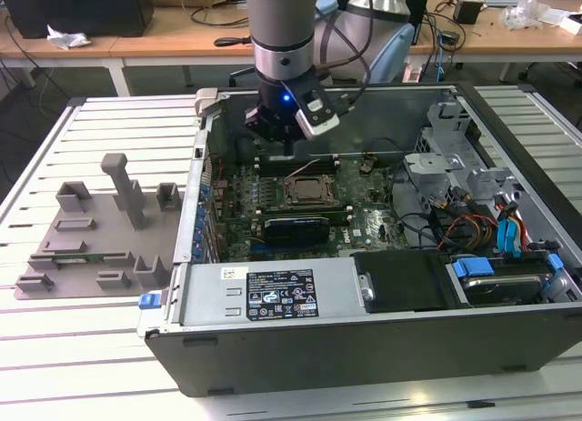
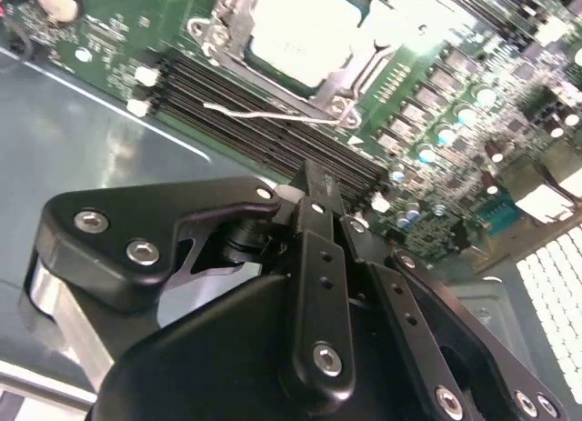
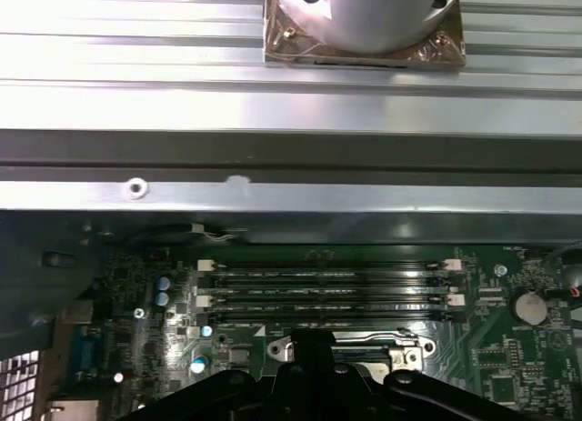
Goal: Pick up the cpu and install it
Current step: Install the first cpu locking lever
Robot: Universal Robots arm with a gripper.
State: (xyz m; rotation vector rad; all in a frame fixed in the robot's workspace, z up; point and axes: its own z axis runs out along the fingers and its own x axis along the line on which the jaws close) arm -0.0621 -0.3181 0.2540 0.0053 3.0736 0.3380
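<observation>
The cpu [image 1: 307,190], a silvery-white square, lies in the black socket on the green motherboard [image 1: 364,223] inside the open computer case. In the second wrist view the cpu [image 2: 296,30] sits inside the socket's metal frame [image 2: 350,80], with a thin wire lever [image 2: 273,115] beside it. My gripper [image 1: 287,151] hangs over the memory slots [image 3: 332,289] just beyond the socket, towards the case's back wall. Its black fingers [image 3: 314,344] are together, and I see nothing between them. The gripper [image 2: 314,173] points down at the slots.
A long black expansion card [image 1: 296,226] lies in front of the socket. The power supply [image 1: 264,295] fills the left part of the case's near side. A drive cage and coloured cables [image 1: 496,225] sit at the exterior view's right. A grey moulded tray [image 1: 100,230] rests on the slatted table outside the case.
</observation>
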